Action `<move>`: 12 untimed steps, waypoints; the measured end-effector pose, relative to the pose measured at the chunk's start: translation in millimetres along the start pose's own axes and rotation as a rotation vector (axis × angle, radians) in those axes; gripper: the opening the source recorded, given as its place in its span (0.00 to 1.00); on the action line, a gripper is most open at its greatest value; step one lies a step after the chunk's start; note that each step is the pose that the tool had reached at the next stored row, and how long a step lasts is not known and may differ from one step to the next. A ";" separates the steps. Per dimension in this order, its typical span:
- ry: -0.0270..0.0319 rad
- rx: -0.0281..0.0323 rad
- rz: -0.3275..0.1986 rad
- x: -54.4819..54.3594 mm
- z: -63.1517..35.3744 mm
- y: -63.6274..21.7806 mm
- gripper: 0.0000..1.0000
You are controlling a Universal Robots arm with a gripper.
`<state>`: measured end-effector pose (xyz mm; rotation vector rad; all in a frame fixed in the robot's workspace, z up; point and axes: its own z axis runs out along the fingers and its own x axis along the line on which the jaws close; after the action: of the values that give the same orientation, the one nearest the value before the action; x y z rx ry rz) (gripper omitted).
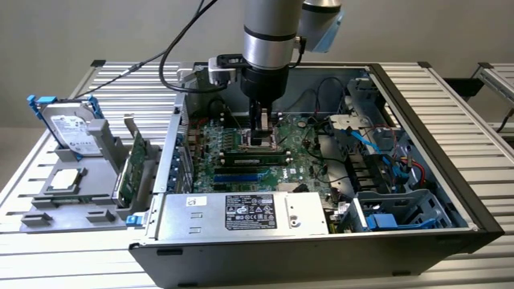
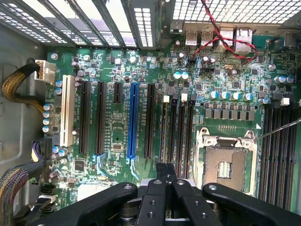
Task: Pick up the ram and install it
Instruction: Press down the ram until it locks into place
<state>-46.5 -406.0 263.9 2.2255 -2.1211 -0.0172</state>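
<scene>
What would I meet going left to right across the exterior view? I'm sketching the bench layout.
Silver hard drive in its grey stand → upright green expansion card → black gripper over the green motherboard → blue drive bracket at the open black computer case's right side.

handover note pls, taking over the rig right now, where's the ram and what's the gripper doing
Gripper: shut, nothing seen between the fingers, low inside the open case by the empty processor socket.
Ram: standing in a slot next to the socket, clear of the gripper.
Done: ram picked up and placed in its slot.
Left: cannot tell whether it is pressed fully home.
</scene>
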 end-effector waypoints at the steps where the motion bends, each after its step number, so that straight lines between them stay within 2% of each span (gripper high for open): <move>1: 0.0000 0.0000 0.000 0.2 0.0 0.0 0.11; 7: -0.0011 -0.0009 0.021 6.3 0.2 0.3 0.11; 12: -0.0053 -0.0037 0.095 6.4 0.2 0.2 0.11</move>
<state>-46.5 -412.4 263.9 2.1222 -2.2250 -0.0221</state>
